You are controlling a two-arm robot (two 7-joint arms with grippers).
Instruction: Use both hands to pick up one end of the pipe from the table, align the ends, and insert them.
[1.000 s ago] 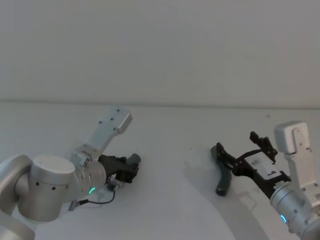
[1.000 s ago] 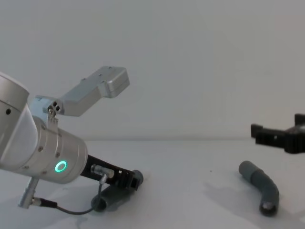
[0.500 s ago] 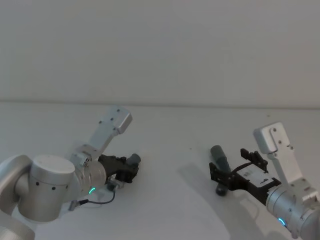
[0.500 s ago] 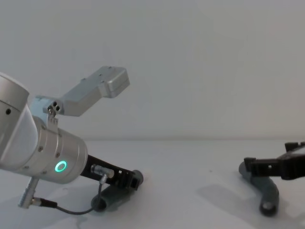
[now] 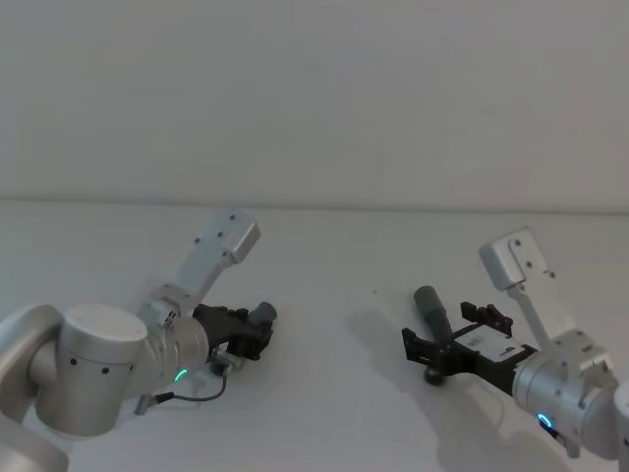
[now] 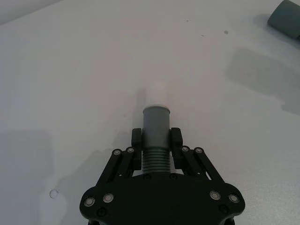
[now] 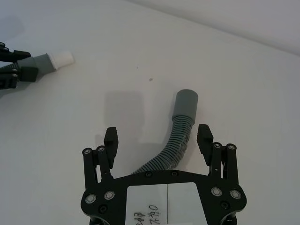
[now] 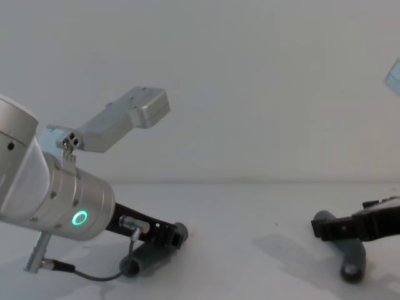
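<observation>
One white-tipped pipe piece (image 6: 155, 117) is clamped in the left gripper (image 6: 156, 140) on the table (image 5: 324, 256); the socket piece (image 7: 185, 105) lies between the right gripper's (image 7: 158, 138) spread jaws, to be closed on next.

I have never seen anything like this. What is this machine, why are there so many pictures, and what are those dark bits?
It is a robot with two arms, each ending in a black pincer. One picture comes from a camera on its head, looking down. One comes from its chest, looking across the table. The other two come from the wrists, each looking along that arm's own pincer.

The left pincer is shut on a short grey white-tipped pipe piece. The right pincer is open, with its fingers on either side of a bent pipe piece. That piece lies on the table and is not yet gripped. The job is to plug the two pieces together.
</observation>
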